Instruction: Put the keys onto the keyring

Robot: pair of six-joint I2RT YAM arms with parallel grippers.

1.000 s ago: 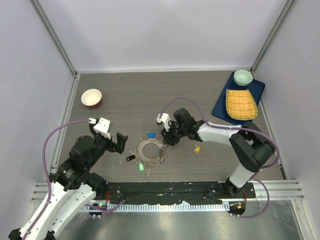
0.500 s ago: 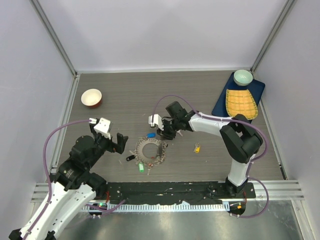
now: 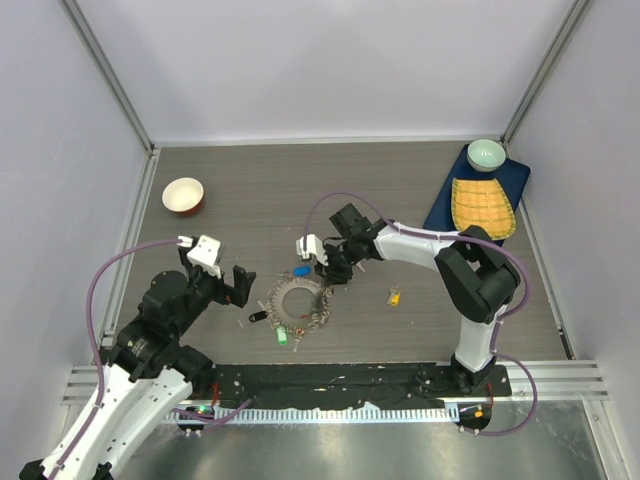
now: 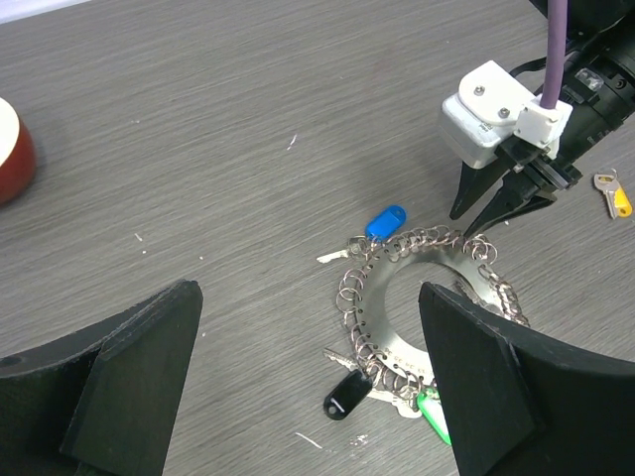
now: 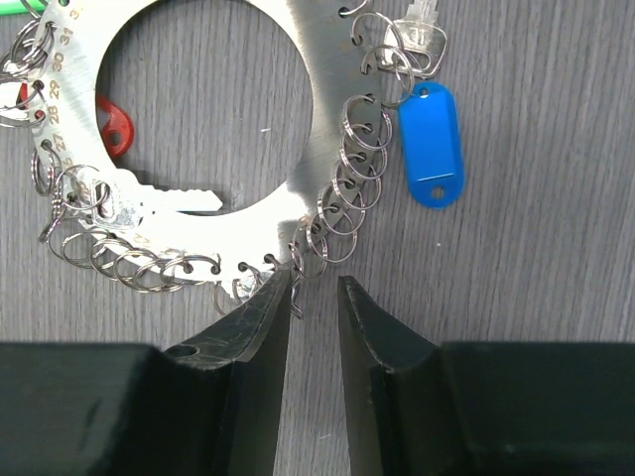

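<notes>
Keyring [image 5: 322, 119] lies flat on the counter [image 3: 250, 190], its fringed rim touching the right end effector [image 5: 313, 293], whose fingertips stand narrowly parted, gripping nothing. Left end effector [image 4: 308, 293] hovers just beside it, spread wide.

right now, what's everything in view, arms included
table: 1, grey wood grain, under everything
keyring: 1, silver, table centre, fringed with small rings
keys: 4 tagged, blue, black, green, red, at the keyring
loose key: 1, yellow tag, right of keyring
bowl: 1, red outside, white inside, far left
tray: 1, dark blue, far right
mat: 1, yellow, on tray
small bowl: 1, pale green, tray's far corner
left gripper: 1, black, open, left of keyring
right gripper: 1, black, slightly open at keyring's rim
</notes>
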